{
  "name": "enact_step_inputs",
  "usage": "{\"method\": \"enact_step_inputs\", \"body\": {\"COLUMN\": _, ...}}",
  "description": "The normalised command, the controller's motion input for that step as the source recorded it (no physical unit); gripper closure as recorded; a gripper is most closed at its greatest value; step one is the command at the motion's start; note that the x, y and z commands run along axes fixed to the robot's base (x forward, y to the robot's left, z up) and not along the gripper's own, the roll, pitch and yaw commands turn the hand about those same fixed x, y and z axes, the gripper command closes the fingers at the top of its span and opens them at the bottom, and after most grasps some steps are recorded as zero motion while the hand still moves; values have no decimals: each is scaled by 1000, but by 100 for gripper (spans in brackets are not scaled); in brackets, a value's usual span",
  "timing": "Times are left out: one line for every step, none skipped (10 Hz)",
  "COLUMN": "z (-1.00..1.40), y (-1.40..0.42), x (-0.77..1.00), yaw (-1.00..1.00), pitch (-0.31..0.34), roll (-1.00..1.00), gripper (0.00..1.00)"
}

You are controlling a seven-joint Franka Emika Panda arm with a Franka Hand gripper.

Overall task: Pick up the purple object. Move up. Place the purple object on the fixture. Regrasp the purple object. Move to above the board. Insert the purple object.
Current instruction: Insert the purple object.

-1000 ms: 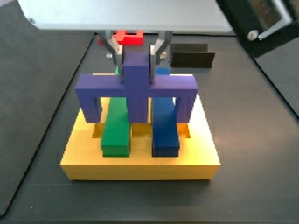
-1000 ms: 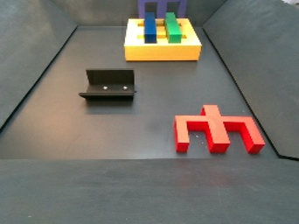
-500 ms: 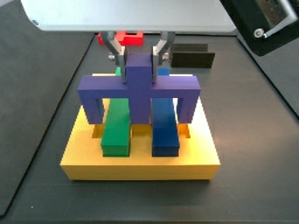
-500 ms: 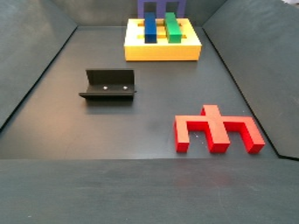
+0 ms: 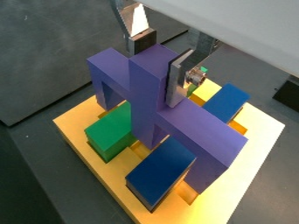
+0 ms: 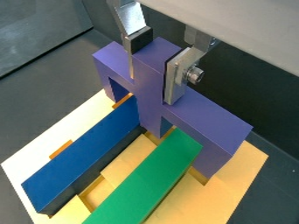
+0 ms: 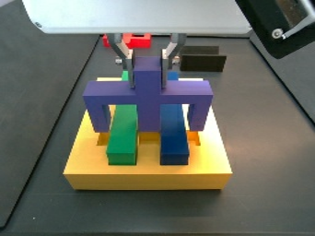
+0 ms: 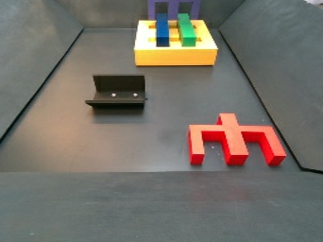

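Observation:
The purple object (image 7: pixel 147 90) is held prongs-down above the yellow board (image 7: pixel 147 171), bridging the green bar (image 7: pixel 122 138) and the blue bar (image 7: pixel 176 143). Its outer prongs hover over the board beside the bars. My gripper (image 7: pixel 147 55) is above the board, shut on the upright stem of the purple object (image 5: pixel 152 96). In both wrist views the silver fingers (image 6: pixel 177 80) press the stem's two sides, gripper (image 5: pixel 162 63), gripper (image 6: pixel 156 63). The black fixture (image 8: pixel 117 92) stands bare on the floor, well away from the board (image 8: pixel 177 55).
A red comb-shaped block (image 8: pixel 236 139) lies flat on the dark floor, across from the fixture. A side view shows the fixture (image 7: pixel 204 62) and the red block (image 7: pixel 138 41) behind the gripper. Dark walls ring the floor.
The purple object has stayed at the same height over the two bars with the gripper still on it. The fixture and the red block have not moved.

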Motion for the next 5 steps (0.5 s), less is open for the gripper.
{"method": "enact_step_inputs", "body": {"z": -174, "y": 0, "x": -31, "yaw": 0, "pitch": -111, "roll": 6, "gripper": 100}}
{"method": "enact_step_inputs", "body": {"z": -229, "y": 0, "x": -29, "yaw": 0, "pitch": -130, "roll": 9, "gripper": 100}}
{"method": "enact_step_inputs", "body": {"z": -277, "y": 0, "x": 0, "yaw": 0, "pitch": -139, "roll": 13, "gripper": 100}}
{"method": "enact_step_inputs", "body": {"z": -277, "y": -9, "x": 0, "yaw": 0, "pitch": -136, "roll": 17, "gripper": 100}}
{"method": "enact_step_inputs", "body": {"z": -129, "y": -46, "x": 0, "yaw": 0, "pitch": -60, "roll": 74, "gripper": 100}}
